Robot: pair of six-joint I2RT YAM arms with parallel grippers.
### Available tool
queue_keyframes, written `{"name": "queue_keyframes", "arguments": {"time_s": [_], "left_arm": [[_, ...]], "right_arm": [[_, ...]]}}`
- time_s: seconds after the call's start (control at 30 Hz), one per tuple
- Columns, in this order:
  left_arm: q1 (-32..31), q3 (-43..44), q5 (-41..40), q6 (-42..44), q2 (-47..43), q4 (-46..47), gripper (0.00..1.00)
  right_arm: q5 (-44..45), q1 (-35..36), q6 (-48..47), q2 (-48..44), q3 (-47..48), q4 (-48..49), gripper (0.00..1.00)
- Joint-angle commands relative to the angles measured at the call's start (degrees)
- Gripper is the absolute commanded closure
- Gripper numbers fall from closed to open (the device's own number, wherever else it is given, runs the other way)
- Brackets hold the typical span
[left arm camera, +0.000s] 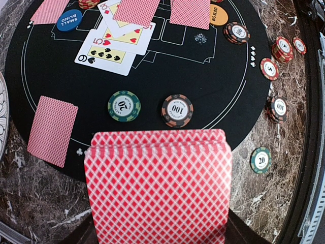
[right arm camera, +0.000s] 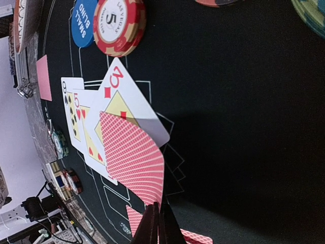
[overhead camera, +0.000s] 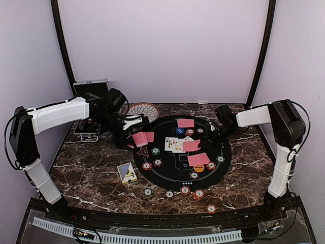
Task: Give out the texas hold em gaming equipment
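Nearest the arm bases, small round striped poker chips (overhead camera: pixel 198 194) are scattered singly and in short stacks on the dark marble-patterned table (overhead camera: pixel 91 173), just off the round black felt mat (overhead camera: pixel 170 175). They are judged stiff and fairly dense. Each would best be pinched across its rim, and a stack could be toppled by a sideways nudge. A blue-and-yellow card box (overhead camera: pixel 126 173) lies left of the mat.

On the mat, an orange round button (left arm camera: pixel 218 14) is seen among more chips. By the mat's left rim, near the red triangle marker (overhead camera: pixel 142 151), a fanned stack of red-backed playing cards (left arm camera: pixel 157 188) is held across its width between the wide-apart fingers of the left gripper (overhead camera: pixel 129 138). The stack is splayed, so the cards are judged slick and apt to slide on one another, and a firm hold across the whole thickness is called for.

At the centre, three face-up cards (left arm camera: pixel 109 43) are overlapped. Over them a single red-backed card (right arm camera: pixel 134 157) is pinched by its edge between the fully closed fingers of the right gripper (right arm camera: pixel 156 227). Whether it touches them cannot be told. It is judged thin, light and bendy, so an edge pinch suits it.

A blue round button (left arm camera: pixel 69 20) lies just beyond. Farthest back stand a patterned round bowl (overhead camera: pixel 143 109) and a silver-edged black case (overhead camera: pixel 91 87).
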Motion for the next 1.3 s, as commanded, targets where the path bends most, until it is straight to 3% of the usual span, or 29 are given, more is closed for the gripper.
{"name": "queue_keyframes", "arguments": {"time_s": [0.0,0.07,0.3,0.57,0.77,1.27], "left_arm": [[0.2,0.1,1.0,0.3,-2.5,-1.3,1.0],[0.2,0.1,1.0,0.3,-2.5,-1.3,1.0],[0.2,0.6,1.1,0.2,-2.2,-1.4,1.0],[0.2,1.1,1.2,0.1,-2.0,-1.1,1.0],[0.2,1.6,1.5,0.0,-1.7,-1.0,1.0],[0.2,1.5,1.8,0.0,-2.0,-1.0,1.0]], "right_arm": [[3.9,-0.3,-2.6,0.3,2.0,-2.9,0.84],[4.5,-0.3,-2.8,-0.5,2.1,-3.2,0.71],[6.0,0.3,-1.7,-5.3,3.8,-4.2,0.5],[-6.4,9.5,9.4,-9.2,5.2,9.3,0.27],[-13.5,17.7,19.2,-5.3,7.9,21.8,0.23],[-16.1,23.9,21.5,2.3,15.0,23.8,0.22]]}}
